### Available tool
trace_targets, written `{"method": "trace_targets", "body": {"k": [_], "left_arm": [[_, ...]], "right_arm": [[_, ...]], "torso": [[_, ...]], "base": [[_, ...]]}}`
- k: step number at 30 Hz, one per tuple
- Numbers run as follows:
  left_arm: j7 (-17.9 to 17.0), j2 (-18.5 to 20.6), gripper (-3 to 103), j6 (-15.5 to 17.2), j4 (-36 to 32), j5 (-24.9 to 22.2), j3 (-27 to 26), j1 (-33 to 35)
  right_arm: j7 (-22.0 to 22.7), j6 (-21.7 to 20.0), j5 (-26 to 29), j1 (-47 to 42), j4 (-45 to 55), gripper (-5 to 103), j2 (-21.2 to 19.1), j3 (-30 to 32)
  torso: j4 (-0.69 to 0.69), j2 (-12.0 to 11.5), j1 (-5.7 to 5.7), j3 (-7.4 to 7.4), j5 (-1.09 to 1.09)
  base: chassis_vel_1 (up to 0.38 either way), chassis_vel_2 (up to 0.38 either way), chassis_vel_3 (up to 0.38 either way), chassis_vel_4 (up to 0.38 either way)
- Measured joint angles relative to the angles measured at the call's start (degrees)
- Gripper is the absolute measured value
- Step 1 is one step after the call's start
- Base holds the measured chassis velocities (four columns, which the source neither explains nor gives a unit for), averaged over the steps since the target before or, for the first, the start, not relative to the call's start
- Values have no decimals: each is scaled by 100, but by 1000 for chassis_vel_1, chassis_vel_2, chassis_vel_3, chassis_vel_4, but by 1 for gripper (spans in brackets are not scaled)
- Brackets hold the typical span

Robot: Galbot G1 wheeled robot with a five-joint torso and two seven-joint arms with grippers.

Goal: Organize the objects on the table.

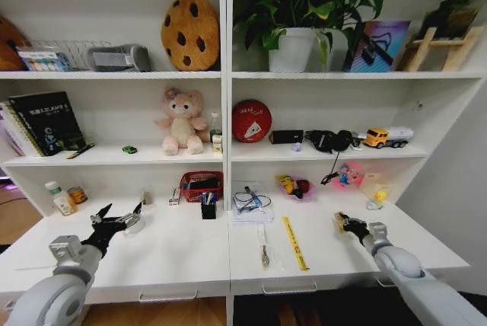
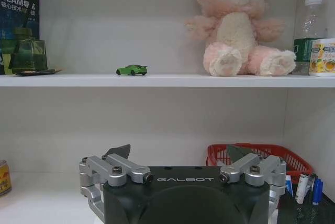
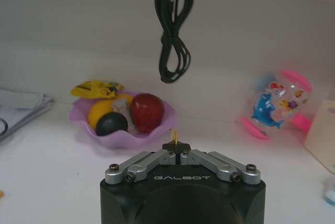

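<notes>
Yellow and thin, the ruler (image 1: pixel 295 243) lies flat on the white desk (image 1: pixel 183 254), its long axis running from the front edge back toward the shelves, its far end leaning slightly toward the robot's left. Just to its left a spoon-like utensil lies along nearly the same line. The right gripper (image 1: pixel 342 223) hovers low over the desk to the right of the ruler, its fingers pressed together on a small yellow piece (image 3: pixel 174 136) that pokes out between the tips; it faces a pink bowl (image 3: pixel 125 132) of toy fruit. The left gripper (image 1: pixel 118 215) hangs over the desk's left part with its fingers spread wide and nothing between them. A tiny green toy car (image 2: pixel 132 70) sits side-on on the shelf above, near a pink plush bear (image 2: pixel 238 28).
</notes>
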Motion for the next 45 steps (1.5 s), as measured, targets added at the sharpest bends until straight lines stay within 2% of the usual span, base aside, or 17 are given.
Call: {"method": "trace_targets", "body": {"k": [1,3,6,9,15,16,19,21,22,25,31,34,35,40,41,44,45], "left_arm": [[0,0,100,0,0,0,0,0],[1,0,100,0,0,0,0,0],[0,0,100,0,0,0,0,0],[1,0,100,0,0,0,0,0],[0,0,100,0,0,0,0,0],[-3,0,100,0,0,0,0,0],[-1,0,100,0,0,0,0,0],[-1,0,100,0,0,0,0,0],[-1,0,100,0,0,0,0,0],[0,0,100,0,0,0,0,0],[0,0,100,0,0,0,0,0],[0,0,100,0,0,0,0,0],[0,0,100,0,0,0,0,0],[0,0,100,0,0,0,0,0],[0,0,100,0,0,0,0,0],[0,0,100,0,0,0,0,0],[0,0,100,0,0,0,0,0]], "right_arm": [[0,0,0,0,0,0,0,0],[-82,39,160,541,-199,0,43,-520],[-126,48,225,876,-384,0,112,-843],[-131,192,196,1900,-1131,0,478,-1616],[-119,241,131,2226,-1436,0,625,-1818],[-108,321,51,2643,-1934,0,820,-2087],[-115,384,-11,2886,-2243,0,939,-2255],[-161,550,-153,3334,-2913,0,1222,-2464],[-161,550,-153,3334,-2913,0,1222,-2464],[-309,965,-379,3578,-3504,0,1403,-2505],[-331,1259,-587,3625,-3706,-2,1524,-2482],[-295,1277,-621,3558,-3689,14,1540,-2447],[-295,1277,-621,3558,-3689,14,1540,-2447],[-117,1270,-639,3349,-3446,36,1466,-2377],[-117,1270,-639,3349,-3446,36,1466,-2377],[71,1190,-696,3067,-2936,51,1352,-2203],[71,1190,-696,3067,-2936,51,1352,-2203]], "torso": [[0,0,0,0,0],[1,0,1,0,1],[0,0,0,0,-1],[0,0,1,0,1],[3,0,0,0,-1],[2,-1,2,1,2],[0,-1,1,1,1],[0,0,1,0,1],[0,0,1,0,1],[-2,0,1,0,1],[-1,0,1,0,3],[-1,0,0,0,1],[-1,0,0,0,1],[-1,0,0,0,2],[-1,0,0,0,2],[-1,0,0,0,1],[-1,0,0,0,1]], "base": [[0,0,0,0],[0,0,0,0],[0,0,0,0],[0,0,0,0],[0,0,0,0],[0,0,0,0],[0,0,0,0],[0,0,0,0],[0,0,0,0],[0,0,0,0],[0,0,0,0],[0,0,0,0],[0,0,0,0],[0,0,0,0],[0,0,0,0],[0,0,0,0],[0,0,0,0]]}}
